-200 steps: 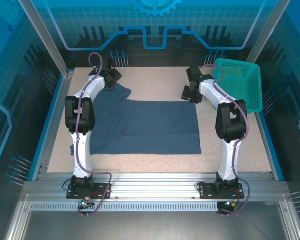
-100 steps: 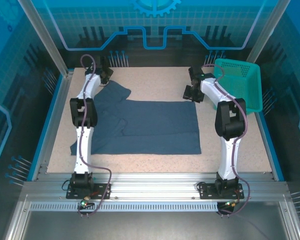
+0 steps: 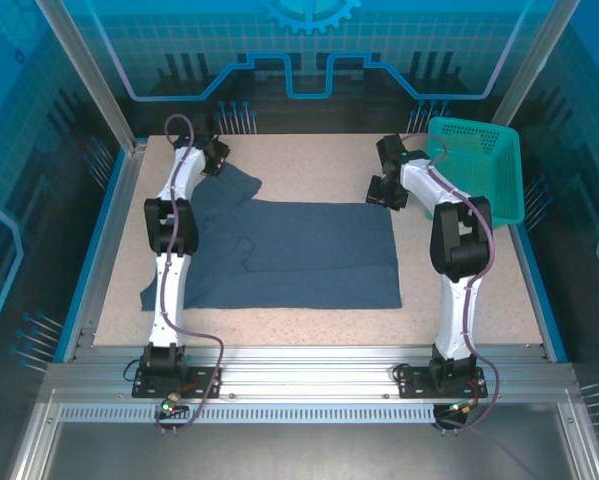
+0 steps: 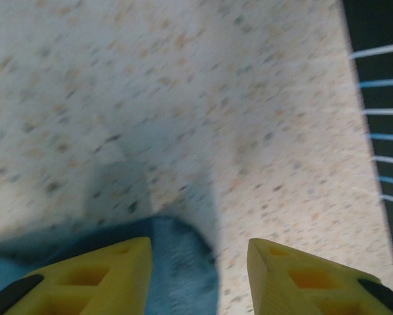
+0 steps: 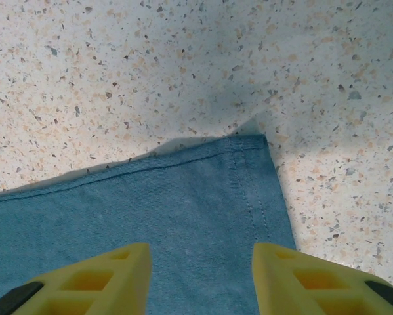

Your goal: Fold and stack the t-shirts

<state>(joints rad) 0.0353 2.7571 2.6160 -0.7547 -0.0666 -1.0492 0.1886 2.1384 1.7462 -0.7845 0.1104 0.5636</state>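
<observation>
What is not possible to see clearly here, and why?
Left wrist view: the dark slate-blue cotton t-shirt and speckled table are blurred; the bottom edge cuts the shirt off.
Top view: the white left arm hides the shirt's left side; the teal plastic mesh basket is partly hidden by the right arm.

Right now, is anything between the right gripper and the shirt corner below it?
Nothing visible. In the right wrist view the right gripper is open and frames the hemmed corner of the shirt, which lies flat on the table with no object in between. The basket stands off to that arm's right, out of the path.
</observation>
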